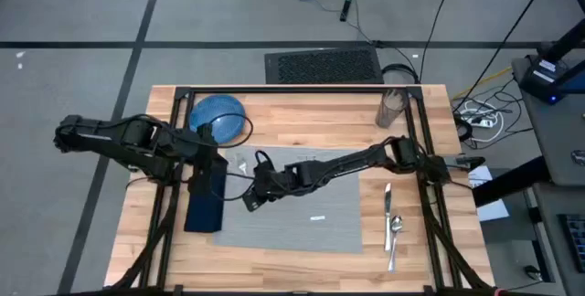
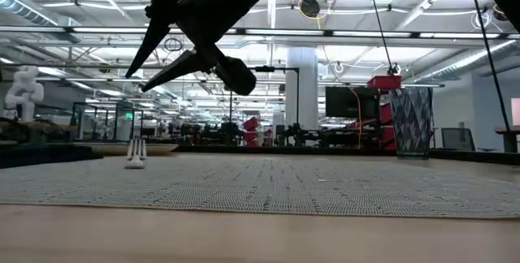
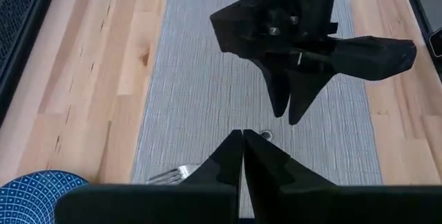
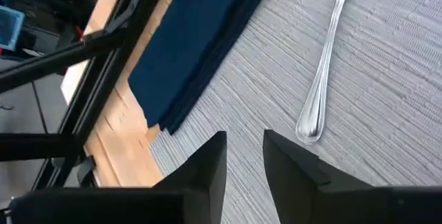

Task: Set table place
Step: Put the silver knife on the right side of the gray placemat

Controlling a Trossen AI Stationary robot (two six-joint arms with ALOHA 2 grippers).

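Right pincer (image 1: 249,200) hovering over grey woven fabric placemat (image 1: 320,232) at its left edge, fingers slightly parted, holding nothing; silver metal fork (image 4: 324,72) lying released beside dark navy folded napkin (image 1: 206,195), probably just placed. Left pincer (image 3: 243,148) nearly closed, empty, above. Light butcher-block tabletop (image 1: 302,113); workshop room behind.

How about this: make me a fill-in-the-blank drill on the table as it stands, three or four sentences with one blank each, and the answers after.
1. The fork lies on the grey placemat, beside the folded navy ___.
2. The knife and spoon lie on bare wood, off the placemat's ___ edge in the high view.
3. The round dish on the table is ___ in colour.
4. The left gripper hangs over the placemat with its fingers ___.

Missing words: napkin; right; blue; shut
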